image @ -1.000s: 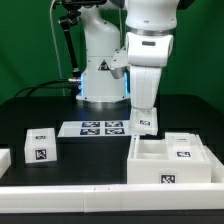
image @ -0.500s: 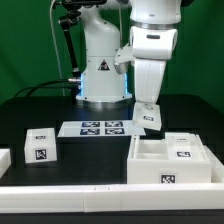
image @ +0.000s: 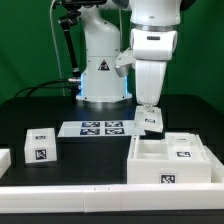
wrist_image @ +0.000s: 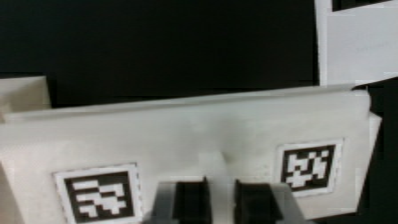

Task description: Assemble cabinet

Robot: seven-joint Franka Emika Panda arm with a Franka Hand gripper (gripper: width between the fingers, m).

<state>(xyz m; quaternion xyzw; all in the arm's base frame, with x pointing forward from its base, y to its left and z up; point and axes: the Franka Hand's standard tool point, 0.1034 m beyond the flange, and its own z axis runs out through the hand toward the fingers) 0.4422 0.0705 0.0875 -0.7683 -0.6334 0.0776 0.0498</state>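
In the exterior view my gripper (image: 150, 109) is shut on a small white drawer block (image: 151, 120) with a black-and-white tag. It holds the block in the air just above the back left corner of the cabinet (image: 150, 170), a large white open box at the exterior view's right. A tagged drawer block (image: 184, 150) sits inside the cabinet's right part. In the wrist view the held block (wrist_image: 196, 130) fills the lower half of the frame and shows two tags. My gripper (wrist_image: 217, 205) has its dark fingers (wrist_image: 178, 205) standing close together on the block.
Another tagged drawer block (image: 40, 146) lies on the black table at the exterior view's left, with a white piece (image: 3, 158) at the edge. The marker board (image: 99, 128) lies in the middle. A long white border rail (image: 90, 195) runs along the front. The robot base (image: 100, 70) stands behind.
My gripper has carried the drawer block slightly toward the exterior view's right, still over the cabinet's back left corner.
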